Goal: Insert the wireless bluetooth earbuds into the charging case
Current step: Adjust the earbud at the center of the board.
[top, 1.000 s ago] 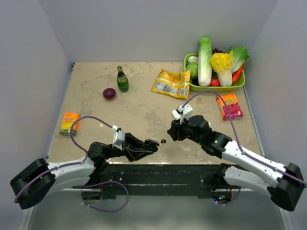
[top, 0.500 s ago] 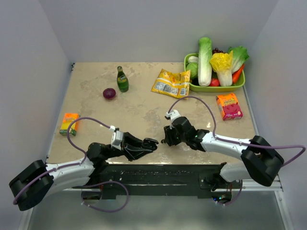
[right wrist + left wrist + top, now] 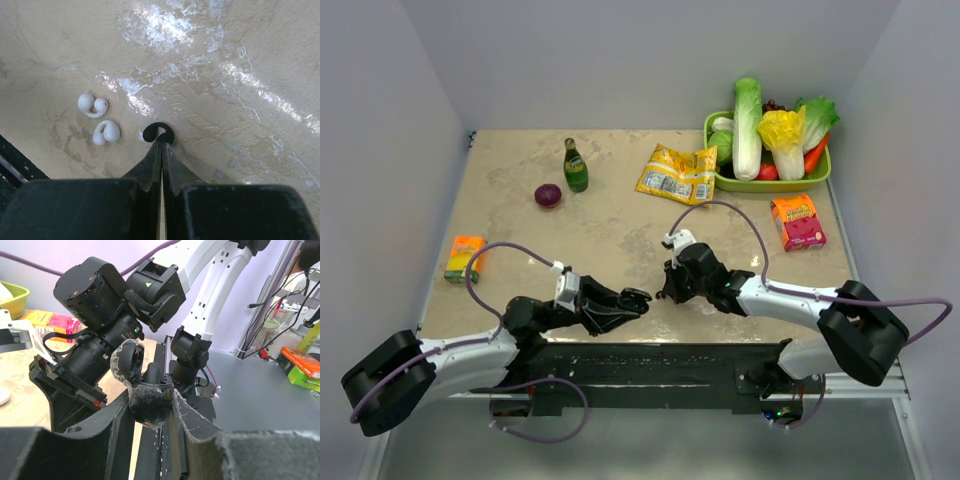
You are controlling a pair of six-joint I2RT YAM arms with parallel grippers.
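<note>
Showing two white earbuds (image 3: 93,105) (image 3: 106,132) on table (image 3: 240,100) | right wrist, not top

The black charging case (image 3: 150,407) stands upright, lid open, 1 black earbud (image 3: 152,374) poking out. The loose earbud (image 3: 158,133) lies flat on the table, 2 white curls (image 3: 106,132) at its 9 o'clock.

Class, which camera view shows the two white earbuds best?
The right wrist view: both earbuds lie close together on the table, large and sharp. In the top view they are too small to find; the left wrist view shows neither clearly.
</note>
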